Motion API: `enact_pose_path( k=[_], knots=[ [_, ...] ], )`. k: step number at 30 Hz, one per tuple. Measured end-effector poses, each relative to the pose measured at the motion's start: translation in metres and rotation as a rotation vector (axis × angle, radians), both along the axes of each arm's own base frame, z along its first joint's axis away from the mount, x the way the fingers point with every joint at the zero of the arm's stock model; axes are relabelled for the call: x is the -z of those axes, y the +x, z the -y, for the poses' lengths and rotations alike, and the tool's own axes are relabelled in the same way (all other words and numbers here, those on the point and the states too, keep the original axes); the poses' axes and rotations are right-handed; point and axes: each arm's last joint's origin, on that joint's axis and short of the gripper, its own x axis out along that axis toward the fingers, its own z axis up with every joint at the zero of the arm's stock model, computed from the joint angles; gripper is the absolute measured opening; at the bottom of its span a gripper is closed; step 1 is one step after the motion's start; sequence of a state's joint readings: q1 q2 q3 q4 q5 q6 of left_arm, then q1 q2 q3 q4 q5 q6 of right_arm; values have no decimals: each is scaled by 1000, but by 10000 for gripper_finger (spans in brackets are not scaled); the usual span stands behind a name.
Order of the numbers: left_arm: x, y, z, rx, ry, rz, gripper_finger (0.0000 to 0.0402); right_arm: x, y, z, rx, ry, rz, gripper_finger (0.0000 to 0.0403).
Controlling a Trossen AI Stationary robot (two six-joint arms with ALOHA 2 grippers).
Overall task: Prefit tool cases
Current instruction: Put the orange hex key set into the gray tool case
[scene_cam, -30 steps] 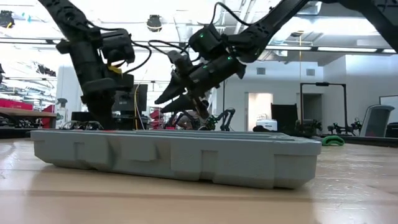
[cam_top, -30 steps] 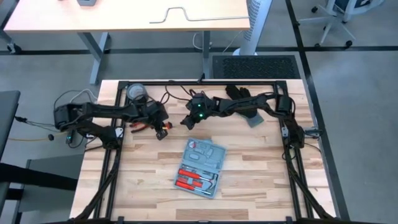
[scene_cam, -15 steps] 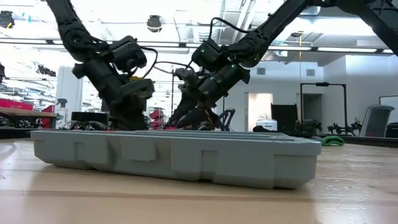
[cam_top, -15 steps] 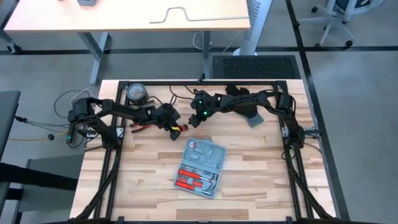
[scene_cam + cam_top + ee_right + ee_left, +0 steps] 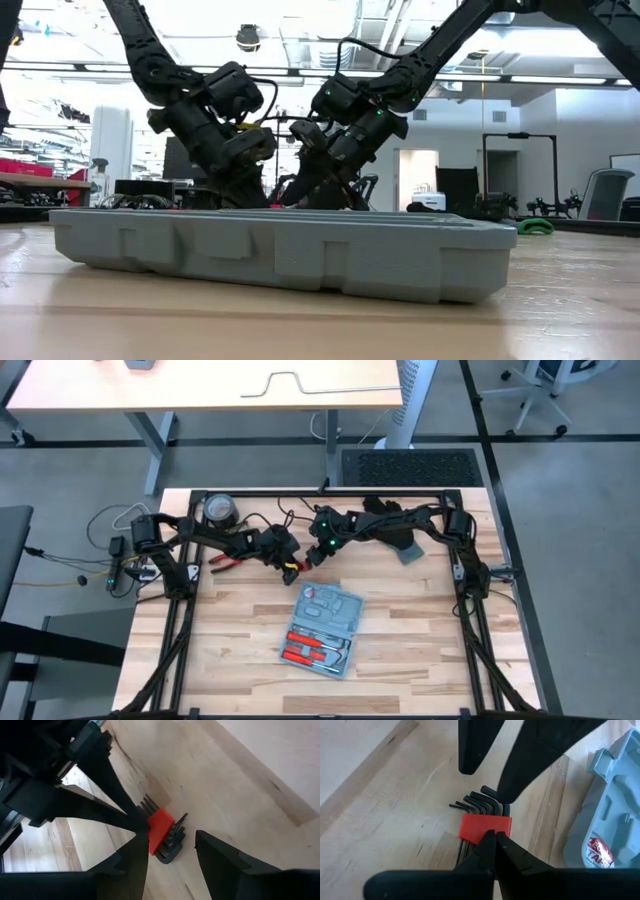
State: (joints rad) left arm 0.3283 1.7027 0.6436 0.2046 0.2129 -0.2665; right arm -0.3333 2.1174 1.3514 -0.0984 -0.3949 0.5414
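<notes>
Wooden bench (image 5: 420, 630) | tool case (image 5: 322, 629) open at bench centre, apart from both arms | left gripper (image 5: 495, 836) jaws pinched on red hex key set (image 5: 484, 825) behind case | right gripper (image 5: 167, 847) jaws spread, straddling same set

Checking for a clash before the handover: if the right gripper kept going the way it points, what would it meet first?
Probably the hex key set, lying right ahead between the right gripper fingers. The left gripper is shut on its red holder, so those fingers come next; depth is unclear.
</notes>
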Motion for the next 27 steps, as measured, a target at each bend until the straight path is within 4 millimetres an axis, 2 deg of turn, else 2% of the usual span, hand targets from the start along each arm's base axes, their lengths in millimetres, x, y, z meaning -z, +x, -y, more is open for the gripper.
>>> enact_pose_path(
  k=[6, 13, 20, 23, 27],
  knots=[
    [-2, 2, -1, -2, 5, 26, 0, 2, -2, -2, -6, -12, -36, 176],
    [-2, 2, -1, -3, 5, 32, 0, 19, 3, -6, -24, 13, -42, 168],
    [-2, 2, -1, -4, 6, 32, 0, 19, 7, -10, -9, 24, -17, 165],
    [-2, 2, -1, -6, 9, 34, 0, 20, 7, -11, -1, 32, -23, 141],
    [-2, 2, -1, -8, 12, 34, 0, 21, 8, -14, 4, 24, -37, 69]
  ],
)
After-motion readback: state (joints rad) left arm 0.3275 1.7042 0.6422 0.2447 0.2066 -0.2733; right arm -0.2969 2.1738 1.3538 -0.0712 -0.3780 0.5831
